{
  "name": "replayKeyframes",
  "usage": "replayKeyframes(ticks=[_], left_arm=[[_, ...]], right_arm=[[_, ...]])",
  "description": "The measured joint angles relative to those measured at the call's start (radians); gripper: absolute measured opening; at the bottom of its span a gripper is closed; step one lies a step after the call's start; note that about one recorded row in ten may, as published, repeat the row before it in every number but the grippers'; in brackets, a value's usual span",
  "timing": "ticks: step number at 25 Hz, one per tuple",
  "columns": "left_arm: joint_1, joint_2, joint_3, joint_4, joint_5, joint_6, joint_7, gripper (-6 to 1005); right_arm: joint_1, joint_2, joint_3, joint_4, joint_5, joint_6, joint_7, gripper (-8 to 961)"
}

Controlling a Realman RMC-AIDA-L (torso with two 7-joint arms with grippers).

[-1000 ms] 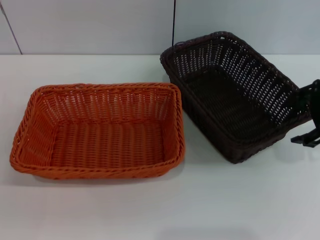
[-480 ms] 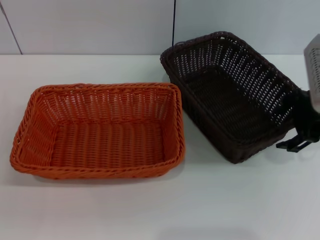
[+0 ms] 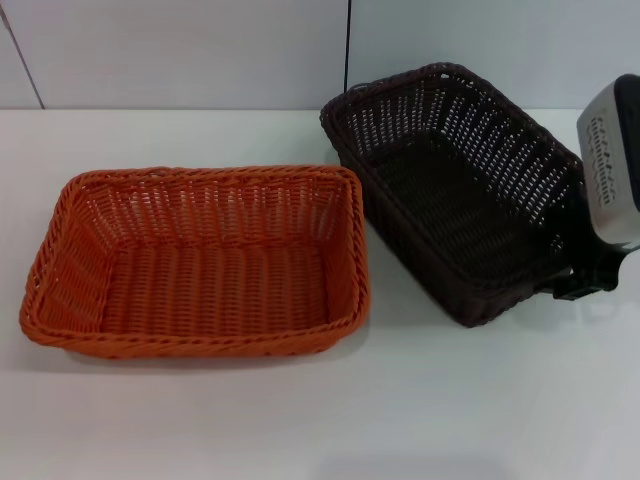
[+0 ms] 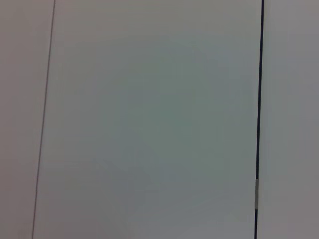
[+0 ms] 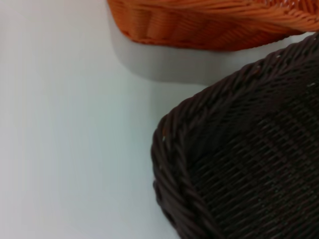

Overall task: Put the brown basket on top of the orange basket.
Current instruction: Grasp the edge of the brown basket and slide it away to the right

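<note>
The orange basket [image 3: 200,262] stands on the white table at the left. The brown basket [image 3: 450,190] is to its right, close to the orange one but apart, turned at an angle. My right gripper [image 3: 582,282] is at the brown basket's right rim near the front corner and is starting to close on that rim, with a black finger showing outside the wall. The right wrist view shows a corner of the brown basket [image 5: 249,164] close up and an edge of the orange basket [image 5: 209,25] beyond it. My left gripper is out of view.
The white table [image 3: 400,420] runs in front of both baskets. A pale panelled wall [image 3: 200,50] with a dark seam stands behind them. The left wrist view shows only the wall panel [image 4: 149,119].
My right arm has come further into view from the right. The brown basket has not moved. The orange basket has not moved.
</note>
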Motion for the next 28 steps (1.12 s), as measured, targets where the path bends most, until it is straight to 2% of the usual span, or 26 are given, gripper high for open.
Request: replayKeyframes(ticks=[11,17,28], left_arm=[[0.008,0.0,0.0,0.005,0.0,0.006,0.0,772],[0.015,0.0,0.0,0.005,0.0,0.008,0.001,772],[0.022,0.001,0.0,0.005,0.004,0.011,0.007,772]], right_arm=[[-0.015,0.004,-0.034,-0.013,-0.046,-0.004,-0.007,363],[-0.045,0.012,-0.043,-0.097,-0.047,-0.022,-0.006,196],[-0.08,0.016,-0.023,-0.358,-0.047,-0.124,0.014,184]])
